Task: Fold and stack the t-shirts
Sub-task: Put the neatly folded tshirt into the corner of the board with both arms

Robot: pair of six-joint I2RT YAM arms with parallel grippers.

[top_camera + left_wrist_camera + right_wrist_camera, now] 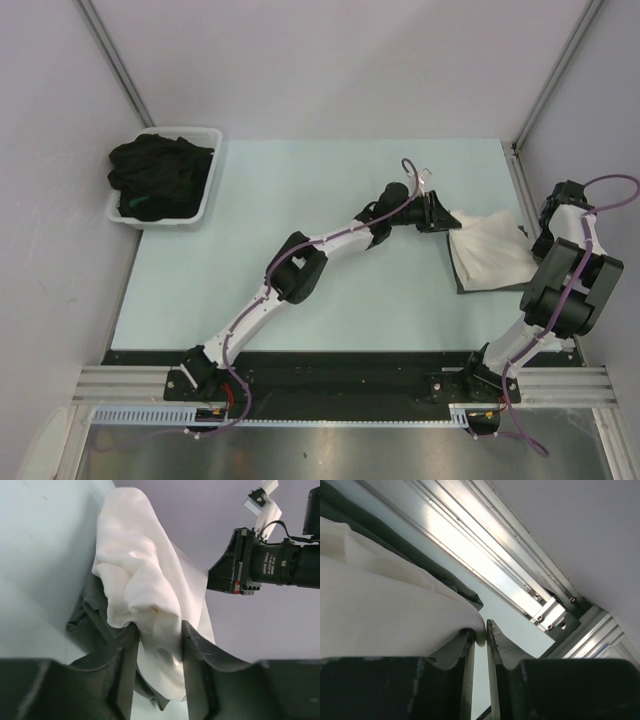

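Observation:
A cream-white t-shirt (pixel 490 250) lies folded at the table's right side on top of a dark grey t-shirt (pixel 470 288), whose edge shows beneath it. My left gripper (pixel 445 213) sits at the white shirt's left edge. In the left wrist view its jaws (pixel 159 629) stand apart, with a bunched fold of the white t-shirt (pixel 140 575) loosely between them and the grey t-shirt (pixel 85 615) below. My right gripper (pixel 528 232) is at the shirt's right edge. Its jaws (pixel 481 627) are slightly parted, and the white t-shirt's (pixel 380 615) hem rests at their tips.
A white plastic tub (pixel 165 222) at the back left holds a heap of black t-shirts (pixel 160 175). The pale green table (pixel 250 200) lies between them and the stack. An aluminium frame rail (pixel 485 545) runs close by the right gripper. The right arm's wrist (pixel 265 565) hangs beyond the white shirt.

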